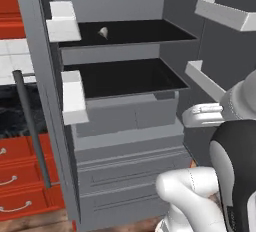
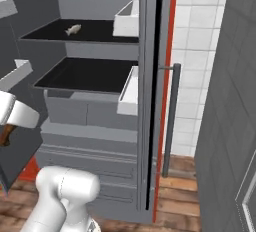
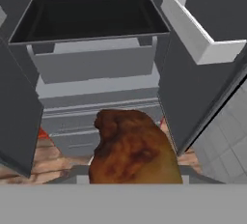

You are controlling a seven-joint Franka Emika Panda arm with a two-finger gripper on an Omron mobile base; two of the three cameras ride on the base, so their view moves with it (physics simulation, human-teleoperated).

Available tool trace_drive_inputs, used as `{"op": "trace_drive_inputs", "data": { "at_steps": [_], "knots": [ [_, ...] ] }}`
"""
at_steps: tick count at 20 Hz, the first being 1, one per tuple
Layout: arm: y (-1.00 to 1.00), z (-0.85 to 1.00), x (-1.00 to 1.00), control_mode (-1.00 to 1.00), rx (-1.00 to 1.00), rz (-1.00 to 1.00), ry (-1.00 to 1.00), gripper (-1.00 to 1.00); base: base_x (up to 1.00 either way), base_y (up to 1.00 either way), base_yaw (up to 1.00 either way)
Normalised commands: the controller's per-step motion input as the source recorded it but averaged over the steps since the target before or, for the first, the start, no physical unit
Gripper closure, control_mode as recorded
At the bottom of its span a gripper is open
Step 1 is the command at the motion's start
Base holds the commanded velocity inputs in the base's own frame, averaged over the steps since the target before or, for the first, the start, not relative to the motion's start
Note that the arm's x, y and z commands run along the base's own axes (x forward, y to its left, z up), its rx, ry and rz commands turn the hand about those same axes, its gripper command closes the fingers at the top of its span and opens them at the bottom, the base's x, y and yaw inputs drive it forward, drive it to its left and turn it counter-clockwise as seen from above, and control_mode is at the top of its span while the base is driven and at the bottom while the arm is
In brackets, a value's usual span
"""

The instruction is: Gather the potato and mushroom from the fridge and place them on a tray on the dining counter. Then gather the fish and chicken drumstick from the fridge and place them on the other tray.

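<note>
The tall grey metal French-door fridge (image 1: 125,126) stands with both doors swung wide, its white door bins (image 1: 62,21) jutting from the inner faces of the doors. On the upper black shelf (image 2: 90,31), toward the back and well in from its front edge, lies the small pale silvery fish (image 2: 73,29). The lower black shelf (image 3: 91,18) sits above two grey crisper boxes and the wide drawers. In the hand view, the glossy brown roasted chicken drumstick (image 3: 132,153) sits right at the gripper (image 3: 132,182), in front of the fridge's lower drawers and outside the cabinet; the jaws look pinched on it, though the meat hides the fingertips themselves.
</note>
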Motion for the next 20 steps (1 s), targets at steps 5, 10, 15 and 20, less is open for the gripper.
{"op": "trace_drive_inputs", "data": {
  "at_steps": [5, 10, 15, 20],
  "knots": [
    [0.00, 0.00, 0.00, 1.00, 0.00, 0.00, 0.00, 1.00, -0.91, 0.48, 0.01],
    [0.00, 0.00, 0.00, 1.00, 0.00, 0.00, 0.00, 1.00, -0.73, 0.68, 0.16],
    [0.00, 0.00, 0.00, 1.00, 0.00, 0.00, 0.00, 1.00, -0.65, 0.71, 0.31],
    [0.00, 0.00, 0.00, 1.00, 0.00, 0.00, 0.00, 1.00, -0.48, 0.71, 0.36]
  ]
}}
